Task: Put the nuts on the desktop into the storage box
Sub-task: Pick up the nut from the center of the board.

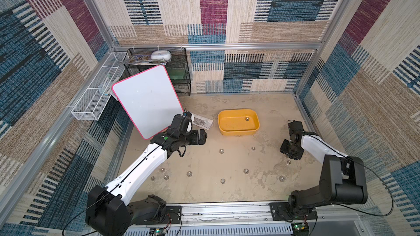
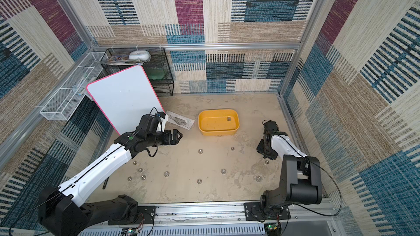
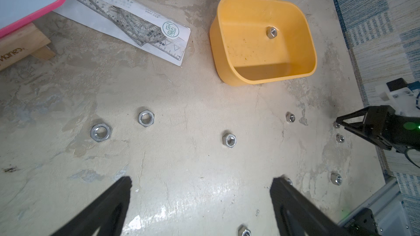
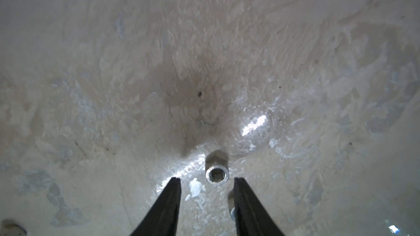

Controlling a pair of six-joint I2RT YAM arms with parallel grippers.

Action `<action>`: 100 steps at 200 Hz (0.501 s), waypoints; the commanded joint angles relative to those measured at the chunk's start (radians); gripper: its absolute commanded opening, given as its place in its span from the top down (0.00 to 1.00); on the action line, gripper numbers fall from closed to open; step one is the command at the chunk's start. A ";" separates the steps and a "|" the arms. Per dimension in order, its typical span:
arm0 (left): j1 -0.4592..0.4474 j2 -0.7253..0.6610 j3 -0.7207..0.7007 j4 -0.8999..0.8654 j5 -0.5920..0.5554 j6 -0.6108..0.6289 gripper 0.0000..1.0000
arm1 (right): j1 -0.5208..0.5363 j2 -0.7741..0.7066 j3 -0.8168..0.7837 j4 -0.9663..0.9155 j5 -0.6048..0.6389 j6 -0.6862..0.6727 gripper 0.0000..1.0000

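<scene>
1. Mustard-yellow plastic, the storage box (image 1: 236,132) sits on the sandy, mottled table (image 1: 204,191) toward the far side, a little right of middle, as both top views show.
2. A lone nut (image 1: 247,118) lies inside the box, on its floor near the far right corner. The left wrist view shows it there too (image 3: 271,32).
3. The other nuts (image 1: 223,180) lie scattered on the table, all nearer the robot than the box and apart from one another. Three of them sit close together beside the left arm.
4. The right gripper (image 4: 206,183) points down, close to the table near its right edge.
   - Its jaws stand partway apart and hold nothing.
   - A small nut (image 4: 217,174) rests on the table just ahead of the fingertips, in line with the gap between them.
   - I see no contact with either finger.
5. The left gripper (image 3: 202,183) hangs above the table to the left of the box. Its jaws are spread wide, and in its wrist view a nut on the table below shows between them, at the bottom edge.
6. A pink-edged whiteboard (image 1: 147,101) leans at the far left on a wooden stand (image 3: 29,42).
7. A clear packet of rulers (image 3: 127,19) lies flat between the whiteboard and the box, touching neither.
8. A black mesh shelf (image 1: 179,71) and a white wire basket (image 1: 95,101) fill the far left corner.
</scene>
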 commanded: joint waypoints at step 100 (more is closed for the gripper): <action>-0.001 -0.005 -0.002 -0.017 0.165 0.021 0.00 | -0.027 0.051 -0.013 0.047 -0.028 -0.029 0.63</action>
